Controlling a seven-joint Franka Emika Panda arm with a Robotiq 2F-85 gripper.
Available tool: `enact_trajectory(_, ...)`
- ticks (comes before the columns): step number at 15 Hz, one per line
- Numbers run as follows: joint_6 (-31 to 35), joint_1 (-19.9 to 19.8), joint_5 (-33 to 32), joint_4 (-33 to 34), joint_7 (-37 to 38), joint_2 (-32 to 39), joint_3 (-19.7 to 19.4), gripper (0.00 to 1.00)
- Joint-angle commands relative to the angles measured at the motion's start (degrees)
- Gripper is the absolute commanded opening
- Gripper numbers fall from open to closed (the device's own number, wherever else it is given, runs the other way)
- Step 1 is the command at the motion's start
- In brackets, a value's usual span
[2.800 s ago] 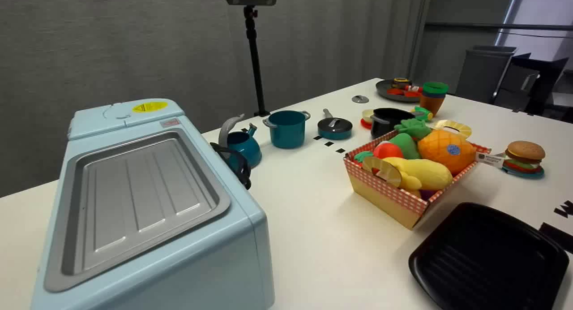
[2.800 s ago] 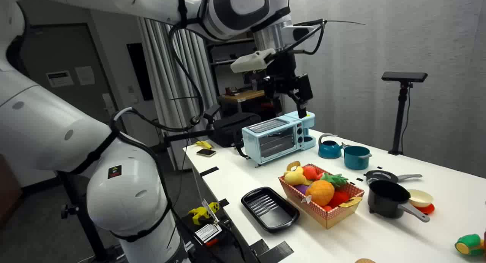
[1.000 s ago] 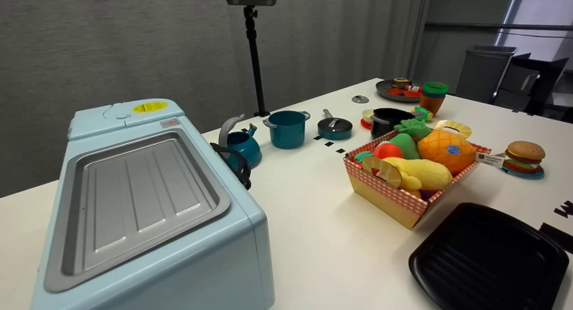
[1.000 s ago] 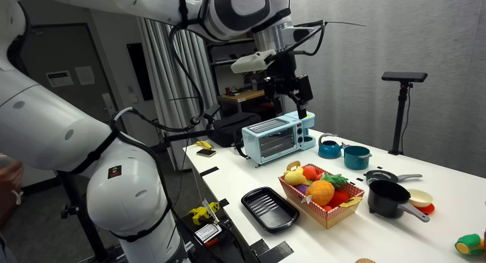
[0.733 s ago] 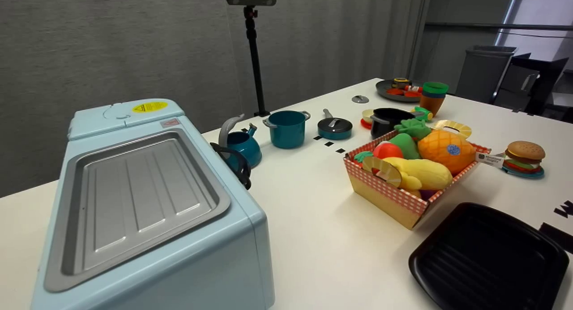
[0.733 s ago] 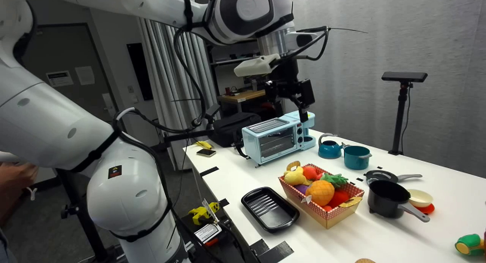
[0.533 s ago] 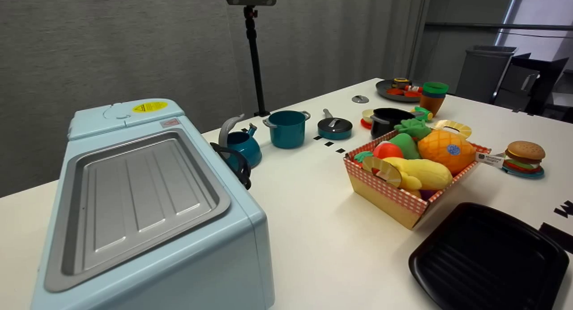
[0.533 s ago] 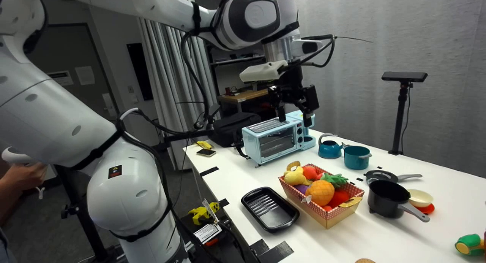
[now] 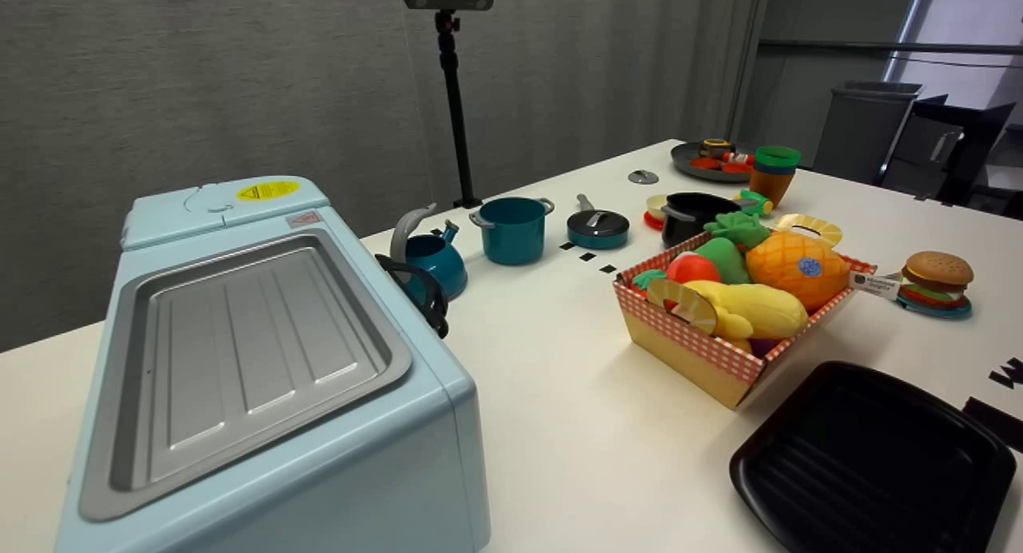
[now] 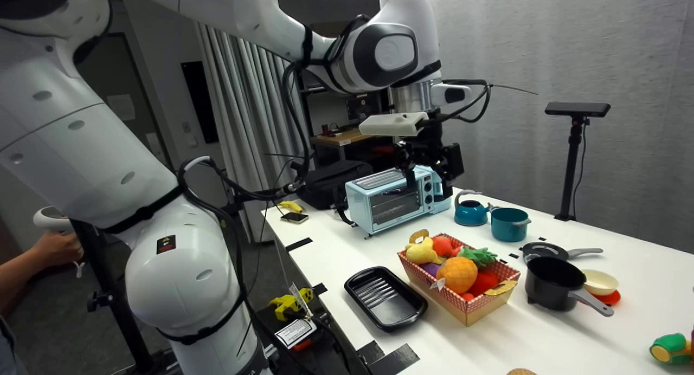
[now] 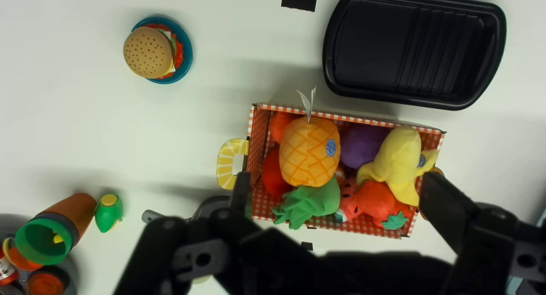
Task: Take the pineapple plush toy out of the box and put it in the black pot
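The orange pineapple plush toy (image 9: 799,267) lies in the red-and-white checked box (image 9: 687,360) among other plush toys. In an exterior view, the pineapple plush toy (image 10: 457,275) is near the box's (image 10: 454,308) front side. The black pot (image 10: 553,284) stands beside the box; it also shows behind the box (image 9: 686,227). My gripper (image 10: 428,189) is open and empty, high above the table. In the wrist view, the gripper's (image 11: 337,180) fingers frame the box from above; the pineapple (image 11: 309,152) is nearer the left finger, crown toward the gripper. The left finger mostly hides the pot.
A flat black tray (image 11: 409,50) lies beside the box. A toy burger (image 11: 149,52) on a teal plate stands off one end. A pale blue oven (image 10: 393,201), a teal kettle (image 10: 470,212), a teal pot (image 10: 508,224), a lidded pan (image 9: 598,228) and stacked cups (image 9: 773,177) are around.
My arm and gripper have moved down and to the right in an exterior view, from above the oven to in front of it. The toys, box and pot have not moved.
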Motion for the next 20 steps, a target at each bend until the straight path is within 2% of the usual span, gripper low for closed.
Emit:
enact_trajectory(1,1.8,0.6,0.7,2.7,1.2,4.5,0.8,1.0)
enact_trajectory(8,6.0,1.1,0.8,4.1,2.8,10.5,2.4,1.0)
enact_trajectory(9,4.8,0.7,0.1,2.4,1.9,8.2,2.1,1.0)
enact_trajectory(20,6.2,1.0,0.4,3.2,1.7,10.7,2.4,1.0)
